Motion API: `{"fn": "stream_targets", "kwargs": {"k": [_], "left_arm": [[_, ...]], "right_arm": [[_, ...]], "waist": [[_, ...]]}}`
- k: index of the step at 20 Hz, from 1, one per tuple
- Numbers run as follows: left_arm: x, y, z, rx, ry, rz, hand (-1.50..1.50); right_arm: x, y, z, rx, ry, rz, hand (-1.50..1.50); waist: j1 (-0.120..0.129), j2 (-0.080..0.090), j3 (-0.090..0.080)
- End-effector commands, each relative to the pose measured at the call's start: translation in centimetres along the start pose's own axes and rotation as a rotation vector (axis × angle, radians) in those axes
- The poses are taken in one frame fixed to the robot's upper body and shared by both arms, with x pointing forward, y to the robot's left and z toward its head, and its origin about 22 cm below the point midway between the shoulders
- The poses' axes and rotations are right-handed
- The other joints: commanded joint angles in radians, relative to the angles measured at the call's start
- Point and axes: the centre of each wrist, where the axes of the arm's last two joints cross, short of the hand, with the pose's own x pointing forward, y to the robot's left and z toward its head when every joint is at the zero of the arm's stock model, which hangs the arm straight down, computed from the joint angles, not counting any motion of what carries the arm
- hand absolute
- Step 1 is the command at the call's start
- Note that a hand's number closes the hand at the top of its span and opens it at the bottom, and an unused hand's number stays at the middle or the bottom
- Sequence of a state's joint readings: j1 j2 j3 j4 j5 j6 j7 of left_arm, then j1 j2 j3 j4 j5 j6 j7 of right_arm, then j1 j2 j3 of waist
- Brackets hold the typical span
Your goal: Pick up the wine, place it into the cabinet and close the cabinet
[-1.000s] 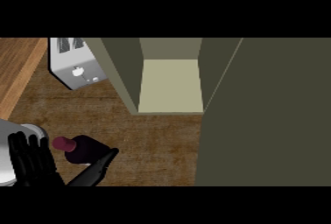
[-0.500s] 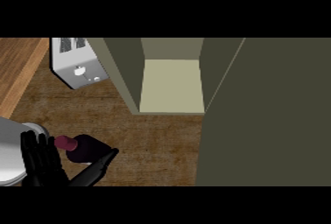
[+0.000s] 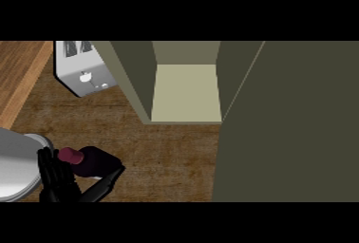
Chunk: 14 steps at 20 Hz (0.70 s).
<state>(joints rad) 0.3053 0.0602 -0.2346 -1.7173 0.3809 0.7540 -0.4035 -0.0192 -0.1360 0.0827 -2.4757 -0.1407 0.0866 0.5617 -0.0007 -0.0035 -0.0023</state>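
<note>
One hand, the left hand [image 3: 64,182], curls around the wine bottle [image 3: 88,161], fingers behind it, thumb in front. Up and rightward stands the open cabinet [image 3: 184,92]; the toaster [image 3: 80,71] sits ahead to the left.

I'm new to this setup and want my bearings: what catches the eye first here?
The open cabinet at top centre, its pale shelf bare, with its big dark door filling the right side. At lower left a black hand curls round the dark wine bottle on the wooden counter; a toaster sits at upper left.
</note>
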Motion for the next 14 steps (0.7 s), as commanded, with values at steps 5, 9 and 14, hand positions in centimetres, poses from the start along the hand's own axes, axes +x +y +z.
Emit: {"fn": "stream_targets", "kwargs": {"k": [5,9,14], "left_arm": [[-4.5,3.0,0.1,-0.007,-0.011,0.014,-1.5],[-5.1,1.2,0.9,-0.032,0.025,0.027,-1.5],[-7.0,0.7,-1.4,-0.026,0.037,0.042,-1.5]], "right_arm": [[2.5,-0.4,1.7,0.041,-0.038,-0.049,-1.5],[2.5,1.2,2.8,0.023,-0.053,-0.063,-1.5],[3.2,0.9,1.7,0.036,-0.045,-0.053,-1.5]], "waist": [[-0.001,0.002,0.002],[-0.005,0.001,0.002],[-0.004,0.002,0.002]]}}
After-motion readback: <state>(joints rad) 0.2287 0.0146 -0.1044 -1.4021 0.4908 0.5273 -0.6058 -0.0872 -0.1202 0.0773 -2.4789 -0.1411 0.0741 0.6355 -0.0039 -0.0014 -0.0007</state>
